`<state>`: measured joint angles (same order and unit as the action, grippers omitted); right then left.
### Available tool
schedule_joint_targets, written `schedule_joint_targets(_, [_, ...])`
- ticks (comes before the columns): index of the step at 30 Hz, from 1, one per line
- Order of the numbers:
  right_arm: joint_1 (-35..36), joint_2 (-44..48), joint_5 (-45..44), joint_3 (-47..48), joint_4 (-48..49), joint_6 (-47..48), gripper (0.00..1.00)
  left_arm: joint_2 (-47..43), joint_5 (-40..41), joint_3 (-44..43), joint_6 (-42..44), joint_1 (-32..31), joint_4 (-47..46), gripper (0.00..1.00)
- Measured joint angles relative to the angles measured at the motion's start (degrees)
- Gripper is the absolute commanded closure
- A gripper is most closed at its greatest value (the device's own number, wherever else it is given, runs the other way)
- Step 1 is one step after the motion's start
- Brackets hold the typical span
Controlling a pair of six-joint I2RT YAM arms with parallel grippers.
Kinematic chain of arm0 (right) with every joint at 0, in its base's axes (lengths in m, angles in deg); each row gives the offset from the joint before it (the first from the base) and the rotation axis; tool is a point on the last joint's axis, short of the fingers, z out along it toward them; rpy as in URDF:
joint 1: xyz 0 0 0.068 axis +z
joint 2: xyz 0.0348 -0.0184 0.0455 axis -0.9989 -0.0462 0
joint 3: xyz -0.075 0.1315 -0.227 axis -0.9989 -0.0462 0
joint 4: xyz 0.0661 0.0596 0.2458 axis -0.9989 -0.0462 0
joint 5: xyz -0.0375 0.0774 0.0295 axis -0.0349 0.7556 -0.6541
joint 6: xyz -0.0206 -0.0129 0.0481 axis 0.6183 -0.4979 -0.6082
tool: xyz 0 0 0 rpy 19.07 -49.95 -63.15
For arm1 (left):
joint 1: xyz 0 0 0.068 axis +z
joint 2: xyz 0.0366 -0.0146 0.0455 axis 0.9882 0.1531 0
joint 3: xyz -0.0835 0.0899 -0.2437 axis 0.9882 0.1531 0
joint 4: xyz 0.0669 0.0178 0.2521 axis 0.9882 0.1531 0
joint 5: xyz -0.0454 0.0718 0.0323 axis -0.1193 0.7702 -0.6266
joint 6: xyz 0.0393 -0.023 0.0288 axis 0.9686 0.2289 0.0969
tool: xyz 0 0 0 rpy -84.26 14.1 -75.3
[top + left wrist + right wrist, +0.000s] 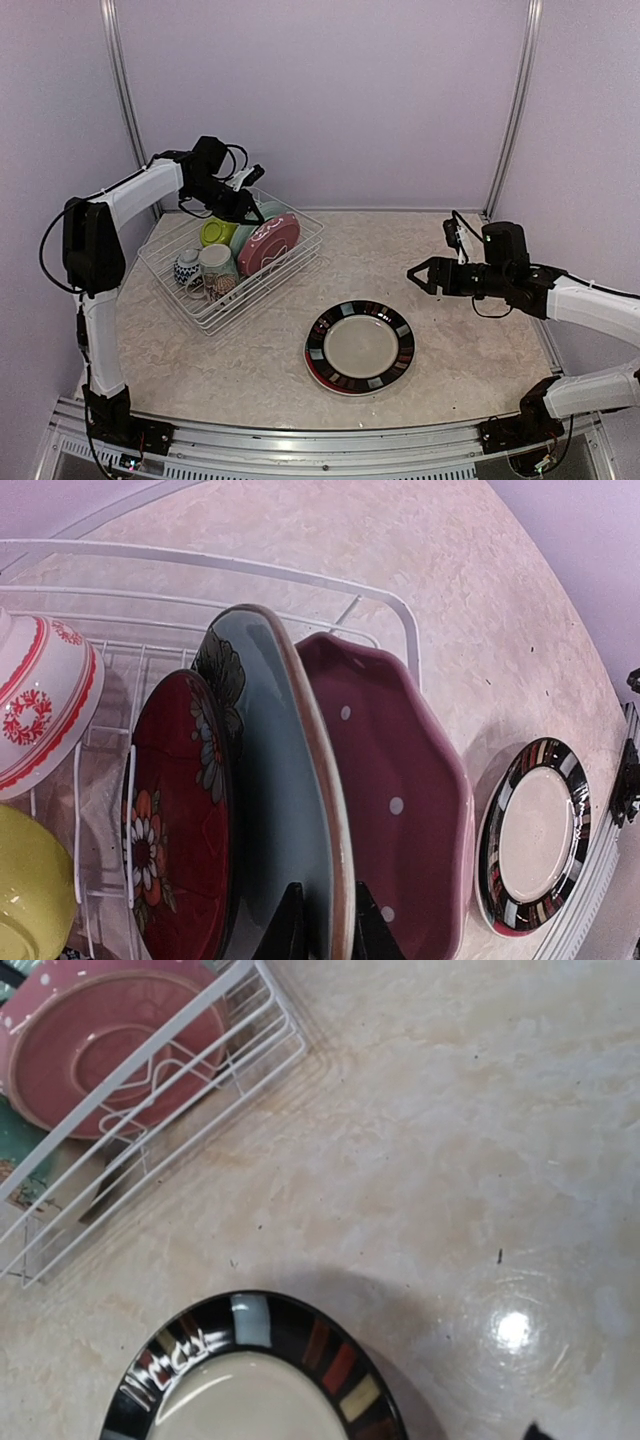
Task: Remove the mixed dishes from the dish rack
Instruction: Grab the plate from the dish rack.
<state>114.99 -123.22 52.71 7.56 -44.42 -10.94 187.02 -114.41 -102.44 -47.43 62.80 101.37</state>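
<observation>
The white wire dish rack (pixel 262 293) stands at the back left with plates, bowls and a cream mug (pixel 218 268) in it. My left gripper (pixel 252 208) reaches down into the rack. In the left wrist view it (pixel 328 930) is shut on the brown rim of a pale blue plate (pixel 280 780). This plate stands upright between the red floral plate (pixel 175 830) and the pink dotted plate (pixel 400 800). The black-rimmed striped plate (pixel 360 347) lies flat on the table. My right gripper (pixel 413 272) is open and empty, above the table to that plate's right.
A lime green bowl (pixel 217 232), a blue-white bowl (pixel 187 267) and a red-white bowl (pixel 40 710) fill the rack's left part. The rack's rim (pixel 300 578) runs close behind the plates. Enclosure walls and posts stand behind and to the sides.
</observation>
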Motion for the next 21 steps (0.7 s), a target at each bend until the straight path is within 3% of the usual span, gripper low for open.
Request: schedule_joint_targets(21, [0.00,-1.22,-1.05,0.61,-0.42,0.52,0.15,-0.04,0.92,-10.08,-1.03,0.09,8.09,1.00])
